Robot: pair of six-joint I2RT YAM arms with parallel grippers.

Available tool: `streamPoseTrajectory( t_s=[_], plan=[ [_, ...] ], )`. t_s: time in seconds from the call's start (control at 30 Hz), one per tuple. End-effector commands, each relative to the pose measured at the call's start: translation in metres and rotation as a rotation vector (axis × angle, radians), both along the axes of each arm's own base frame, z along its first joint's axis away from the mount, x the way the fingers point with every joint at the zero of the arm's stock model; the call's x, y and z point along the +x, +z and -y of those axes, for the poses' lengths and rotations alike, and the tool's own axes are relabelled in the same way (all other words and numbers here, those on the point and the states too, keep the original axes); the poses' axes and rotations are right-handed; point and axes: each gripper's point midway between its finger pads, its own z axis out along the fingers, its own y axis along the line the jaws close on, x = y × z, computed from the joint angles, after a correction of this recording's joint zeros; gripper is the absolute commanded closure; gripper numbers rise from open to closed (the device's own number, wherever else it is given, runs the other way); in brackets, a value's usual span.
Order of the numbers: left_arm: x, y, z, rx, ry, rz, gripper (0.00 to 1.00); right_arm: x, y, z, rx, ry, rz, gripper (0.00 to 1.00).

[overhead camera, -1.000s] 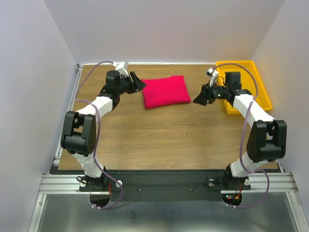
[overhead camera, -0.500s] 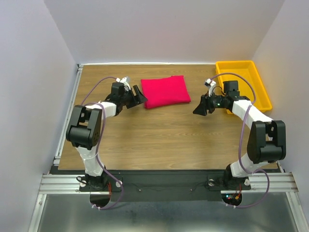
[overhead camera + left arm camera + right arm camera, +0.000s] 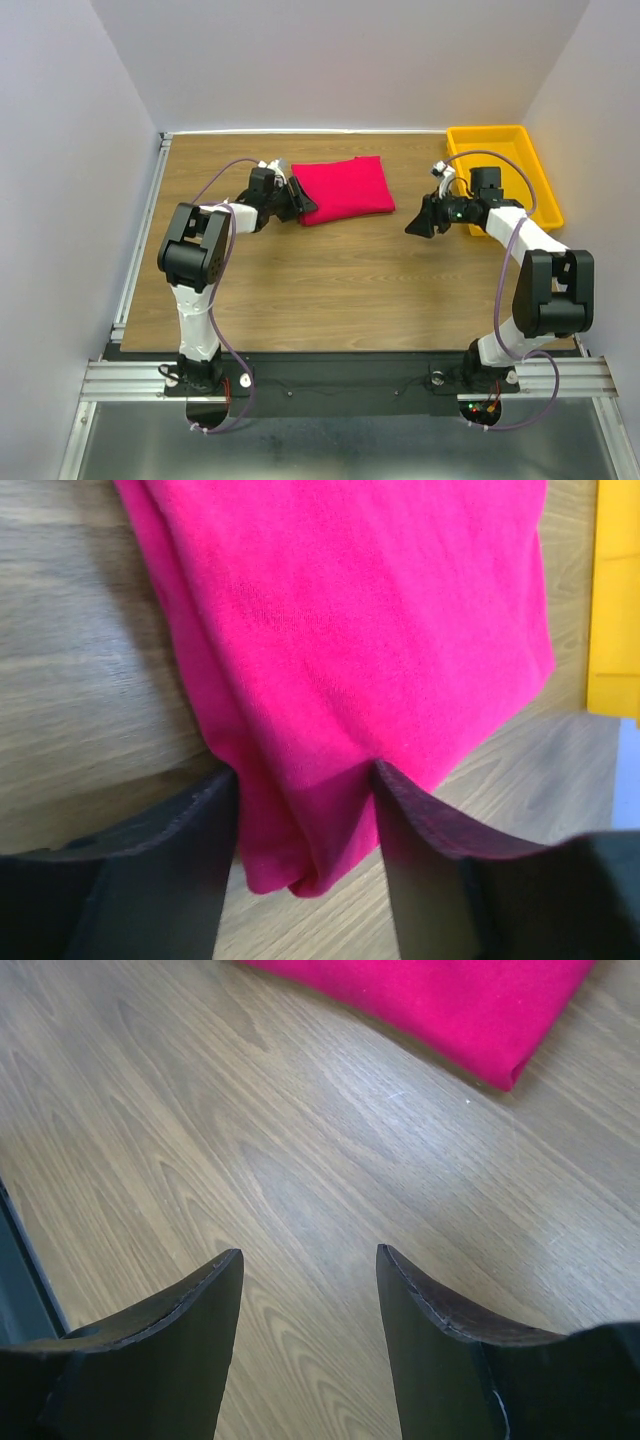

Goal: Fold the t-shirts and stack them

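t-shirt (image 3: 343, 189): soft crimson rectangle, folded, long axis laid along the table's (image 3: 330, 285) far edge | left gripper (image 3: 303, 780): parted, set astride its near-left corner | right gripper (image 3: 308, 1255): parted, nothing held

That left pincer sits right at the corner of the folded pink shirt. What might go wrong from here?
1. The left pincer straddles only one corner of the folded t-shirt. Pinching and pulling there could catch just the top layers and undo the fold.
2. The right pincer hangs open over bare table, apart from the cloth, so a one-sided pull may drag or twist the shirt.
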Motion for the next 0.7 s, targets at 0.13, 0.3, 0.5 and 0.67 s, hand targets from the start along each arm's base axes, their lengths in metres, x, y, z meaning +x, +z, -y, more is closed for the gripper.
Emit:
streamPoseTrajectory(
  t_s=[0.13, 0.3, 0.5, 0.67],
  plan=[
    [-0.007, -0.001, 0.005, 0.008, -0.028, -0.019, 0.75, 0.004, 0.01, 0.007, 0.02, 0.003, 0.051, 0.38],
    [-0.001, 0.006, -0.006, 0.044, -0.049, -0.005, 0.94, 0.005, 0.012, 0.011, 0.022, -0.008, 0.055, 0.38],
    [0.016, 0.003, -0.081, 0.175, -0.013, -0.021, 1.0, 0.006, 0.015, 0.015, 0.025, -0.021, 0.059, 0.38],
    [0.028, 0.002, -0.171, 0.337, 0.026, -0.01, 1.0, 0.005, 0.016, 0.015, 0.031, -0.018, 0.056, 0.38]
  ],
)
